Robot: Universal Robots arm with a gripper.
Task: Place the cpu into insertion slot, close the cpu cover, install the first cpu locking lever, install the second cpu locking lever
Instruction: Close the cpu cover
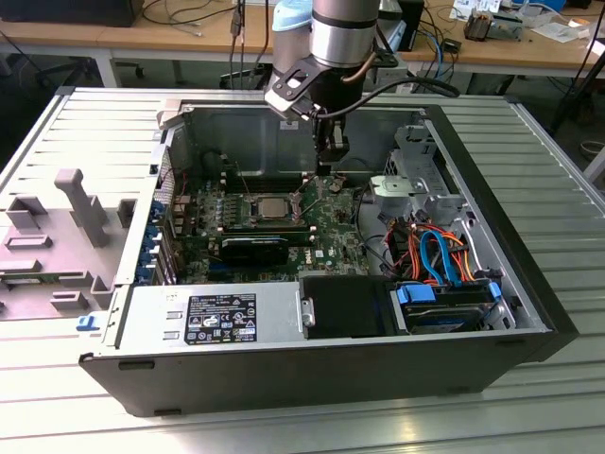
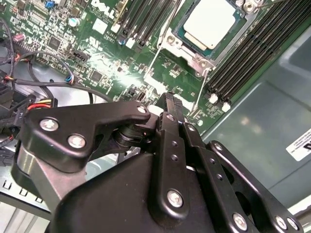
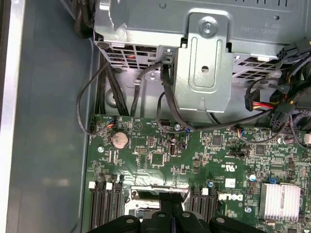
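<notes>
Pincer [image 2: 169, 101] shut, empty, tip low nr locking lever [image 2: 201, 92]. Cpu [image 2: 209, 22] lies just beyond tip, cpu cover [image 2: 192, 49] looks down round it. Risk: tip slips off thin lever, gouges board [image 2: 104, 73], or lever springs back.

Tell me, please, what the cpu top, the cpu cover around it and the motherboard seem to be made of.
The cpu has a top that looks like metal, dull silver-grey with a soft, matte sheen. The cpu cover seems to be thin sheet metal, probably steel, with brighter glints along its edges. The motherboard is a green lacquered circuit board, likely a fibreglass laminate, and is glossy where the light glares on it.
</notes>
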